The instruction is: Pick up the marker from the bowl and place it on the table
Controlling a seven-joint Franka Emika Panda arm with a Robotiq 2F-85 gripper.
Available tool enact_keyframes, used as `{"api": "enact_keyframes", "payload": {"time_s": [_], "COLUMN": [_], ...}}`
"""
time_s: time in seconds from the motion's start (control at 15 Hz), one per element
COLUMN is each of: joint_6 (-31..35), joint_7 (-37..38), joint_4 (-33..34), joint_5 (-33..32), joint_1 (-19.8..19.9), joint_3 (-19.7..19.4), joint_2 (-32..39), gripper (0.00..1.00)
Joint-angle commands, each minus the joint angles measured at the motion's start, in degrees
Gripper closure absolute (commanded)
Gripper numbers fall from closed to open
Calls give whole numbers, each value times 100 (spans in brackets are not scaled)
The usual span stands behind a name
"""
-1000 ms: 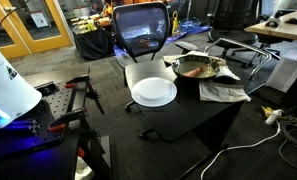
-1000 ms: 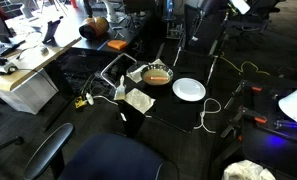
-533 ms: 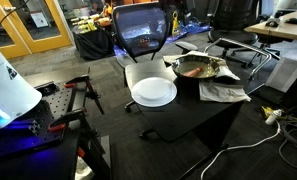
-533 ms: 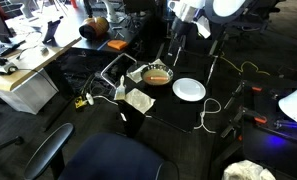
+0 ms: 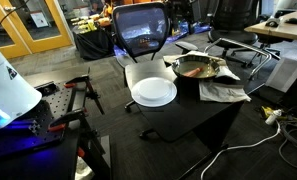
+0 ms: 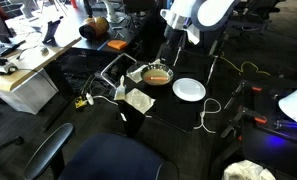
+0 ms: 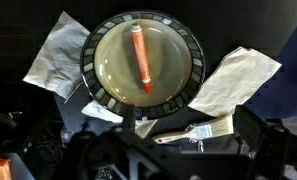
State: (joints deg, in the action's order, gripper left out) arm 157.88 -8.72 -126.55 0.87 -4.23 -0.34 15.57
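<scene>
The orange-red marker (image 7: pixel 140 58) lies inside the round metallic bowl (image 7: pixel 184 40), alone on its brownish inside. The bowl stands on the black table in both exterior views (image 5: pixel 195 67) (image 6: pixel 158 76). The marker is small but visible in those views. My gripper (image 6: pixel 169 52) hangs above the bowl, apart from it, and looks straight down on it. In the wrist view its dark jaws (image 7: pixel 148 150) spread wide along the bottom edge with nothing between them.
A white plate (image 5: pixel 153 92) (image 6: pixel 189 89) lies on the black table (image 5: pixel 188 115) beside the bowl. Crumpled paper sheets (image 7: pixel 56 55) (image 7: pixel 233 80) lie on both sides of the bowl, and a paintbrush (image 7: pixel 193 130) lies close by. An office chair (image 5: pixel 141 30) stands behind the table.
The arm has come in from the upper right of an exterior view and moved left and down, to above the bowl. The bowl, the plate and the papers have not moved.
</scene>
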Motion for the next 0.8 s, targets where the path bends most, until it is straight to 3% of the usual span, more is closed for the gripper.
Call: {"api": "enact_keyframes", "payload": {"time_s": [0.0,0.73], "joint_6": [-76,-670], "joint_7": [10,136], "joint_4": [146,1588], "joint_5": [-52,-84], "joint_1": [160,310], "joint_3": [145,75], "joint_2": [116,1604], "gripper": [0,0]}}
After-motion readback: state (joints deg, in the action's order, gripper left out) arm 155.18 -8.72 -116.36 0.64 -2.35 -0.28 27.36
